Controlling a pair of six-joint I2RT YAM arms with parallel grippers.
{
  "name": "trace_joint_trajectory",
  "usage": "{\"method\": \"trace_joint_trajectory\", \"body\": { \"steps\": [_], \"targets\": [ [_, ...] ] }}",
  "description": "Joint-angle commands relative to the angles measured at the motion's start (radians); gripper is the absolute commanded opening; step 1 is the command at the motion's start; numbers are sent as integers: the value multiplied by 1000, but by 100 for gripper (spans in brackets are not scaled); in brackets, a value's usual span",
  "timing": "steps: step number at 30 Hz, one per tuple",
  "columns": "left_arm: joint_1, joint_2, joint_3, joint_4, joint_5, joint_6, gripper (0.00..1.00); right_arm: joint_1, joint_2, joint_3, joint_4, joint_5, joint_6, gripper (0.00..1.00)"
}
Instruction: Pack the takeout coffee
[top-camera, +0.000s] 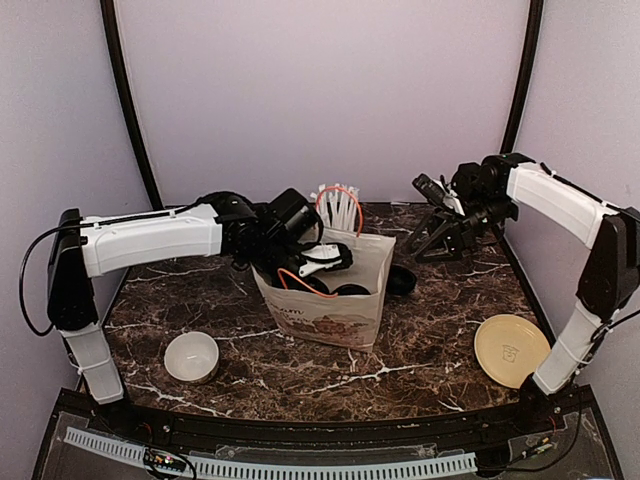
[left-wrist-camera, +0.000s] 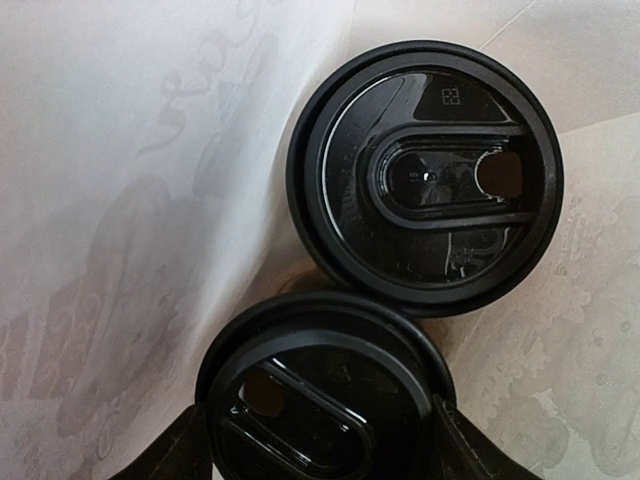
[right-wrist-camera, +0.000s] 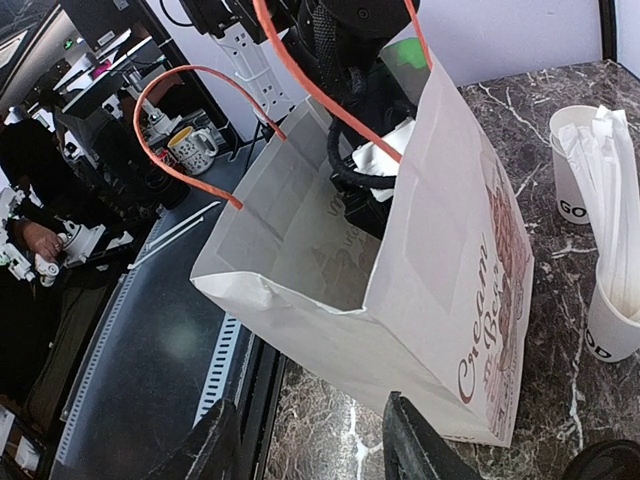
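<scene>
There are two takeout coffees, both inside the bag, and the left wrist view shows only their round black plastic lids. The nearer coffee cup (left-wrist-camera: 320, 395) sits between the fingers (left-wrist-camera: 170, 455) of the left gripper (left-wrist-camera: 325, 445). Its jaws press against either side of the lid rim and hold the cup. The farther coffee cup (left-wrist-camera: 425, 175) stands just beside it, the two lid rims almost touching.

One container holds both: a white paper bag (top-camera: 335, 320) with orange cord handles and reddish-brown printed lettering. It stands upright and open-topped near the middle of the dark, white-veined marble-pattern table (top-camera: 420, 350). The left arm reaches down into the bag's mouth from the left.

On the far side of the bag stand two more white paper cups with dark lettering, both open-topped: one straw cup (right-wrist-camera: 572, 185) and the other straw cup (right-wrist-camera: 618, 325). A bundle of white wrapped straws (right-wrist-camera: 612, 200) rises there, but I cannot tell which of the two cups it stands in.

One round black object (top-camera: 401, 280) lies on the table just right of the bag, and I cannot tell what it is.

The right gripper (right-wrist-camera: 310, 410) hangs near the bag's right side without touching it. Its jaws are parted and hold nothing.

One low white bowl (top-camera: 191, 357) sits at the front left, well apart from the bag. One pale yellow round plate (top-camera: 511, 350) lies at the front right, near the right arm's base.
</scene>
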Motion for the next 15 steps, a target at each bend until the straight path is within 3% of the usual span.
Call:
{"method": "trace_joint_trajectory", "body": {
  "steps": [1,6,12,15],
  "targets": [
    [-14,73,-78,-57,-59,-45,36,-6,10,29,-6,-38,19,48],
    [-15,2,-179,45,-8,-106,34,-5,-4,44,-8,-24,35,48],
    [-15,-110,-341,230,101,-66,33,-5,9,46,-8,-21,39,48],
    [-15,-84,-328,230,76,-48,33,-5,14,44,-8,-27,38,48]
  ]
}}
